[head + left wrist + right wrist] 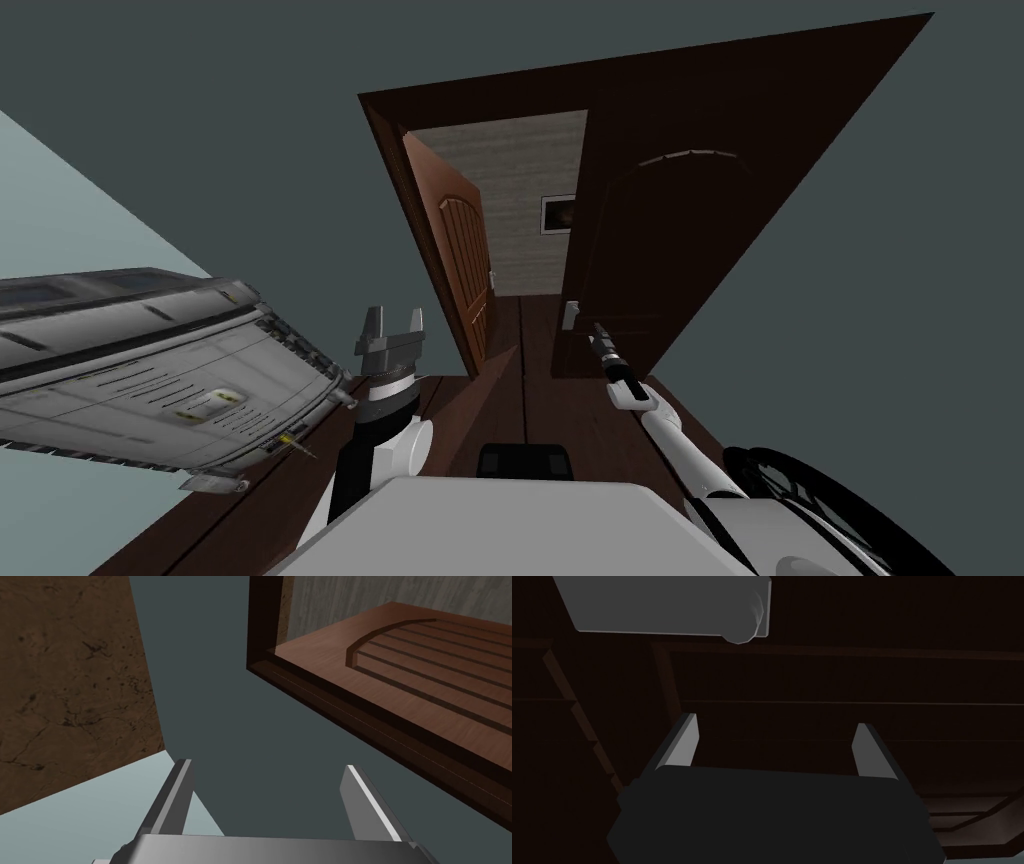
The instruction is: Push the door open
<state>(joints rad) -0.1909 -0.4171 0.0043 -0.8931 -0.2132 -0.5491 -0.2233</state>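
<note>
A dark brown doorway [640,90] holds two leaves. The lit brown left leaf [455,265] stands swung inward, leaving a gap onto a pale room. The right leaf [655,230] is dark and has a grey handle [570,315]. My right gripper [599,334] is open and points at this dark leaf just below and right of the handle. In the right wrist view the handle [672,606] lies beyond the open right gripper [774,731], with the dark panel [822,681] close behind; I cannot tell if they touch. My left gripper [391,328] is raised left of the doorway, open and empty.
A large grey spaceship-like model is at my left. The floor [500,400] is dark wood up to the threshold. A framed picture [558,213] hangs on the far wall. Past the left gripper [267,776] are the door frame [310,691] and the brown leaf [425,676].
</note>
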